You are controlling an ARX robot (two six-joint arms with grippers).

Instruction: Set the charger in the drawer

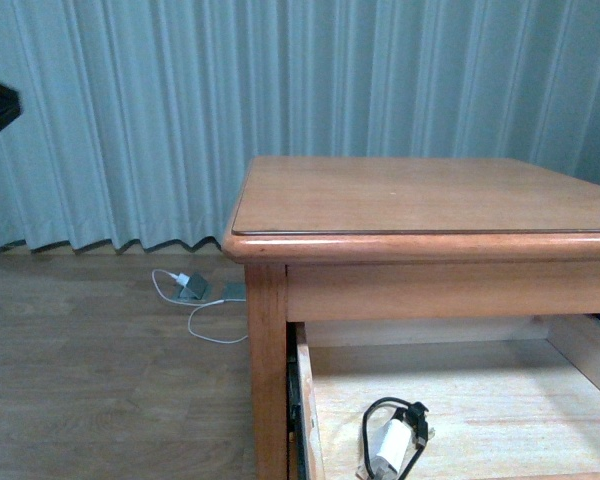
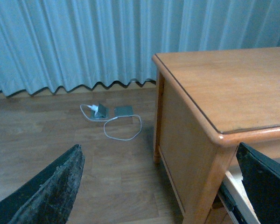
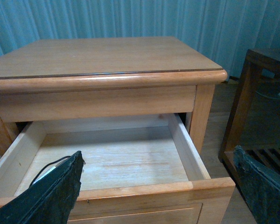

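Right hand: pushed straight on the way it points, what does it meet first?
Probably the pale inside floor of the open honey-coloured wooden drawer, though depth is unclear from the right wrist view.

Before me the honey-coloured wooden drawer [image 1: 500, 400] stands pulled open, showing its pale interior. The small white charger [image 1: 390, 447], with thin black cable looped around it, lies flat inside, toward the drawer's left side.

No words, numbers, labels or signs are showing clearly enough to read. The white charger [image 1: 392, 445] lying in the drawer [image 3: 186, 154] is showing no print. The wooden bench [image 1: 430, 195] and the curtain [image 1: 130, 120] are showing plain surfaces only.
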